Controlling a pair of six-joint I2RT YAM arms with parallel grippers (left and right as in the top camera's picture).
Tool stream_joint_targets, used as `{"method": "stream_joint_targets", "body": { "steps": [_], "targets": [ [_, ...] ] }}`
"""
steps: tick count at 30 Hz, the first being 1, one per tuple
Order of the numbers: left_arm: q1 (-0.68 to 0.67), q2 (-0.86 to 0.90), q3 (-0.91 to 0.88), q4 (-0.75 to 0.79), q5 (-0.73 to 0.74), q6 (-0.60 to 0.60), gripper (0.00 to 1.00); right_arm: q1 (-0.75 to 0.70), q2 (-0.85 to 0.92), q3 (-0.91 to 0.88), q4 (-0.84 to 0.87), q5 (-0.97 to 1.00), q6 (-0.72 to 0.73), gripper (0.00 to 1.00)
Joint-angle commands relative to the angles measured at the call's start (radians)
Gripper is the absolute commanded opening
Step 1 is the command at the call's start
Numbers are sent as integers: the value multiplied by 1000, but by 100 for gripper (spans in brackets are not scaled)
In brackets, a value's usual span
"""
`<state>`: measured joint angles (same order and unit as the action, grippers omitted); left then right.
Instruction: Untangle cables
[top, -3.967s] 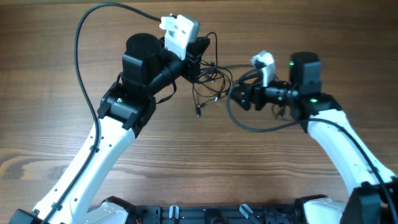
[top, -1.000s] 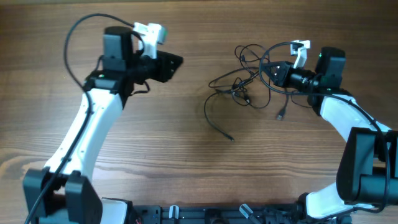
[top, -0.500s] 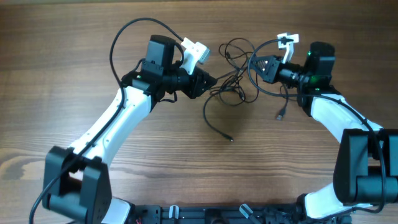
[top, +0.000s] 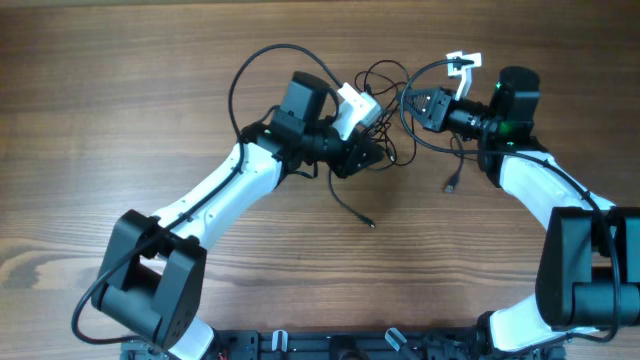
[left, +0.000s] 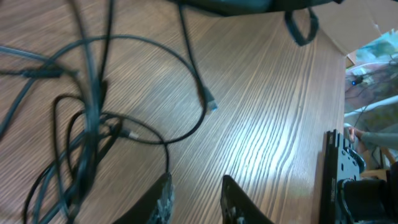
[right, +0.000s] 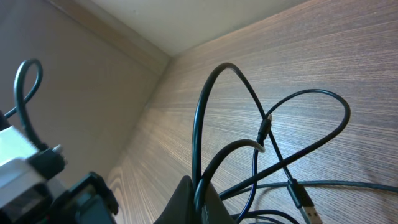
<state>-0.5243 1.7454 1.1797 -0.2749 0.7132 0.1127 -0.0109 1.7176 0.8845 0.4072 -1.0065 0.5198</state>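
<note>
Wood table (top: 110, 80): plain brown boards. Loads of bare room to the left, near and far. The right side feels crowded, because the right arm sits there, and the left arm reaches in from the near left.
Cables (top: 385, 100): thin black tangle, far and a bit right of centre, between the two grippers. One strand trails toward the near side and ends in a loose plug (top: 371, 224). A second plug (top: 450, 187) lies beside the right arm.
Left gripper (top: 368, 158): right at the left edge of the knot. Fingers (left: 163, 200) are only narrowly apart, with nothing between them that I can see.
Right gripper (top: 408, 104): pinched tight on a strand, with loops rising from its tips.
Risk: if the left one nips several strands at once and tugs, my guess is the knot just cinches, or the whole bundle drags.
Risk 2: the grippers are near each other, so any move inward could bump them.
Best exit: left and near, over open wood.
</note>
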Motion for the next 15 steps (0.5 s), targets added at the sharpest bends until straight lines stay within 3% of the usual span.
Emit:
{"method": "stream_joint_targets", "body": {
  "steps": [1, 9, 15],
  "targets": [
    [-21, 23, 18, 37, -16, 14, 24, 2, 10, -2, 11, -28, 4, 5],
    [-21, 24, 18, 56, -258, 11, 23, 2, 10, -2, 11, -35, -1, 5],
    [-21, 24, 18, 155, -315, 11, 26, 2, 10, -2, 1, -36, -23, 4]
  ]
}}
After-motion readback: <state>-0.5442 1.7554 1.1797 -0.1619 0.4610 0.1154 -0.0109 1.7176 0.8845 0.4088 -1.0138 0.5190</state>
